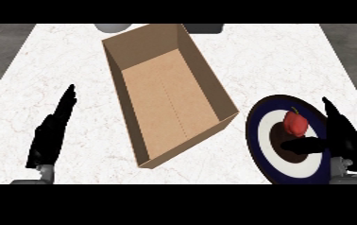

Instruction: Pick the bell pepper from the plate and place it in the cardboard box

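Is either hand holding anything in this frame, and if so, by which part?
Nothing is held. The red bell pepper lies on the plate; the right hand is open beside it, and the left hand rests open.

A white marbled stone counter with faint reddish veins looks smooth and matt. On it, an open brown cardboard box has a dull, papery finish. A round plate with navy and white rings looks smooth like glazed ceramic. The red bell pepper has smooth skin.
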Motion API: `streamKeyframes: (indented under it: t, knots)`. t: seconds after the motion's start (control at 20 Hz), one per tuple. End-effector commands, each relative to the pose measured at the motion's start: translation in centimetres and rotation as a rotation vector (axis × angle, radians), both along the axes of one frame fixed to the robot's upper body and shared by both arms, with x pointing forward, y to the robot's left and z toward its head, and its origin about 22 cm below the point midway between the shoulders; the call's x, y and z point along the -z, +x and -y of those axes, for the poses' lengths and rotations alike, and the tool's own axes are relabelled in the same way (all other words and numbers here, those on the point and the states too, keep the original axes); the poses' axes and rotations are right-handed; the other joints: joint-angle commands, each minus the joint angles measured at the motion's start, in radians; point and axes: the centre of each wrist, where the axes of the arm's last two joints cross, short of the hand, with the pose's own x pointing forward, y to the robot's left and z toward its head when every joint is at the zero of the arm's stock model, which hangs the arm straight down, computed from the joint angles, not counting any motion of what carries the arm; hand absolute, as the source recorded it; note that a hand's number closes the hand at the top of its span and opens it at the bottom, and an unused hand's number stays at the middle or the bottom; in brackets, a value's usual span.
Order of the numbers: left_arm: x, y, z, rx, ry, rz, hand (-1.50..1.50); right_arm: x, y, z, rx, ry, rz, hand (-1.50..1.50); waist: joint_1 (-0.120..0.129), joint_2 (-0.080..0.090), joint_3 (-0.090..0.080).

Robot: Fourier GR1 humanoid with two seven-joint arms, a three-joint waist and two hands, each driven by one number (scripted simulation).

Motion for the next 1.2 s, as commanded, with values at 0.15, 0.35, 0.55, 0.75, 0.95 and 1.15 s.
streamKeyframes:
  t: [0.15,0.35,0.55,0.75,0.95,1.15]
  knots:
    - [-0.3,0.5,0.2,0.000,-0.003,-0.013,0.00,1.4,0.6,0.9,-0.013,-0.004,0.022,-1.50,0.000,0.000,0.000]
    - [2.5,1.1,0.2,-0.008,0.000,-0.007,0.00,3.6,-0.5,-0.6,0.021,0.000,0.025,-1.50,-0.003,0.001,0.000]
    - [0.4,1.4,-1.4,0.000,-0.008,-0.008,0.00,1.7,-0.1,-0.1,0.043,0.014,0.018,-1.50,-0.002,0.000,0.000]
    - [-0.1,-1.3,-0.2,-0.017,-0.009,-0.011,0.00,4.2,1.3,0.9,0.029,0.014,0.008,-1.50,0.003,0.000,0.000]
    - [-0.2,-0.6,1.3,-0.008,0.006,0.007,0.00,4.8,0.5,-0.5,-0.001,-0.010,-0.025,-1.50,0.000,0.000,0.000]
    - [-0.3,-0.2,-0.6,0.006,-0.002,-0.008,0.00,6.4,2.9,0.9,-0.011,0.036,-0.036,-1.50,0.003,0.001,0.000]
